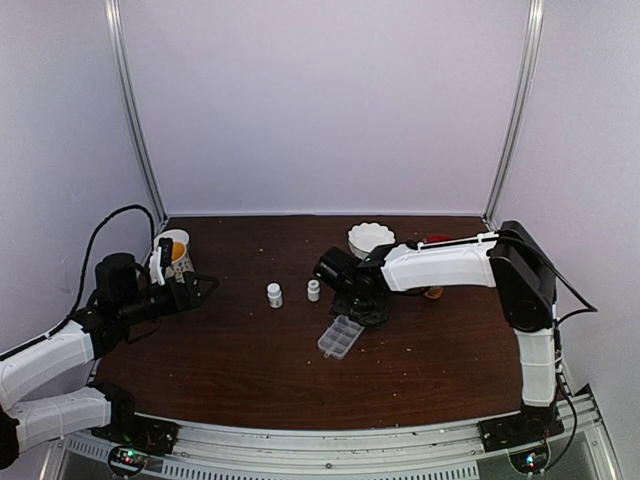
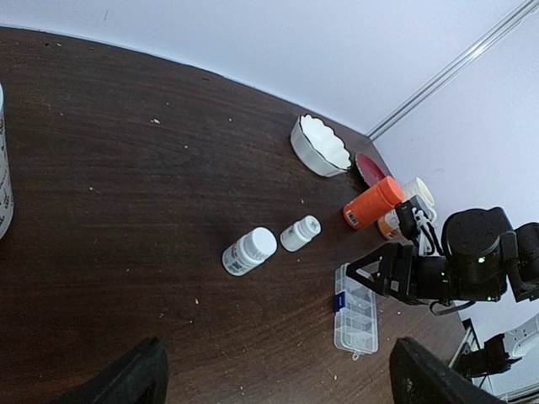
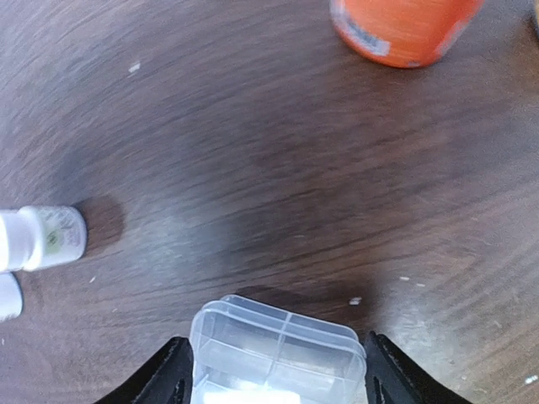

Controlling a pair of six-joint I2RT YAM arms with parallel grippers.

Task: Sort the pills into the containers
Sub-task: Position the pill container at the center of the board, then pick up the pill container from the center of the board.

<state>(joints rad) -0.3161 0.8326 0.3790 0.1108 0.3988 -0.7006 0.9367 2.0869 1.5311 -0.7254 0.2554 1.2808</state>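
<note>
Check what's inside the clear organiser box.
The organiser box: its two end cells look empty. A pale patch further in runs off frame; unclear what it is.

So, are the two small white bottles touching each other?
Apart. The top external view shows a strip of bare dark table between the larger white bottle and the smaller white bottle. The left wrist view also shows a gap.

Two small white plastic bottles [image 1: 274,294] [image 1: 313,290], one orange cylindrical bottle [image 2: 372,203] and one flat clear plastic organiser box [image 1: 340,337] are counted. One white scalloped bowl [image 1: 371,238], one red round object [image 2: 369,167] and one pale cup with an orange inside [image 1: 175,250] are also seen, and a second pale cup-like shape [image 2: 418,192] beside the orange bottle is not clearly made out.
</note>
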